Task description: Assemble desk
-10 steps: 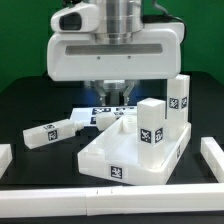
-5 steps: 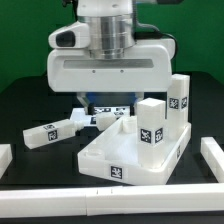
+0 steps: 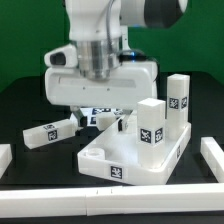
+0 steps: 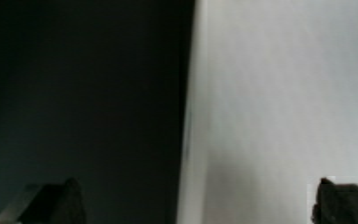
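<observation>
The desk top [image 3: 135, 155], a white tray-like panel with a raised rim, lies right of centre in the exterior view. Two tagged legs [image 3: 150, 122] [image 3: 178, 100] stand upright along its right side. A third leg [image 3: 48, 132] lies loose on the black table to the left. My gripper [image 4: 197, 205] is open, its dark fingertips [image 4: 51, 203] far apart with nothing between them. Beyond the jaws the wrist view shows a plain white surface [image 4: 282, 110] beside dark table. In the exterior view the hand [image 3: 100, 82] hangs over the desk top's back left, and the fingers show below it.
The marker board [image 3: 104, 113] lies behind the desk top, under the hand. White border bars frame the table at the exterior view's left [image 3: 5, 155], right [image 3: 212, 155] and front [image 3: 110, 203]. A green wall stands at the back.
The jaws have opened wide. The hand has turned and shifted toward the exterior view's left and slightly lower. The desk top and legs have not moved.
</observation>
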You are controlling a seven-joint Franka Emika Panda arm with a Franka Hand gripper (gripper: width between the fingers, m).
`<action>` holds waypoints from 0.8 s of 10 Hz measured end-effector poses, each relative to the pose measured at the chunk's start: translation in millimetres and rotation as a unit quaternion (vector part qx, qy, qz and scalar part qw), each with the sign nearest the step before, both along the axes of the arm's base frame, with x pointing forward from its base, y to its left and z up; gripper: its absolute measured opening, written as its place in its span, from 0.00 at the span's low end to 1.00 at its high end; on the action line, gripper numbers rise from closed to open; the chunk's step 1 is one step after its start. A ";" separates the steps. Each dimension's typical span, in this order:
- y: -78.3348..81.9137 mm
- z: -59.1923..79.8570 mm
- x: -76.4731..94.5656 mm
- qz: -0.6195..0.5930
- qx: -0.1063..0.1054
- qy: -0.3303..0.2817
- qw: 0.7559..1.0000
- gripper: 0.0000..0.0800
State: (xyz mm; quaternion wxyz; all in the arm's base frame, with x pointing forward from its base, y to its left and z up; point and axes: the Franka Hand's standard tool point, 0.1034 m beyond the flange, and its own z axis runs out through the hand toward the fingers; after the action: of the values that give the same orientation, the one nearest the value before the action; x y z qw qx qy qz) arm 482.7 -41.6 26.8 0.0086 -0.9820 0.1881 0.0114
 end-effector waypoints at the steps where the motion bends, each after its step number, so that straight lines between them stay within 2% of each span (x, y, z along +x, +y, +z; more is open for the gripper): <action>1: -2.0 -6.6 0.5 -0.002 -0.001 0.004 1.000 0.81; 2: -1.9 -10.4 -0.8 -0.001 -0.001 0.008 1.000 0.81; 4: -2.1 -8.9 0.1 -0.001 -0.001 0.006 1.000 0.81; 6: -2.3 -9.0 0.1 -0.002 -0.001 0.006 1.000 0.51; 7: -2.3 -9.0 0.0 -0.002 -0.001 0.006 1.000 0.51; 8: -2.3 -9.0 0.0 -0.002 -0.001 0.006 1.000 0.28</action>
State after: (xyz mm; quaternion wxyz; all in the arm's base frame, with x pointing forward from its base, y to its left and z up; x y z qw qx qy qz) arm 482.7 -44.0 17.8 0.0063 -0.9816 0.1902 0.0174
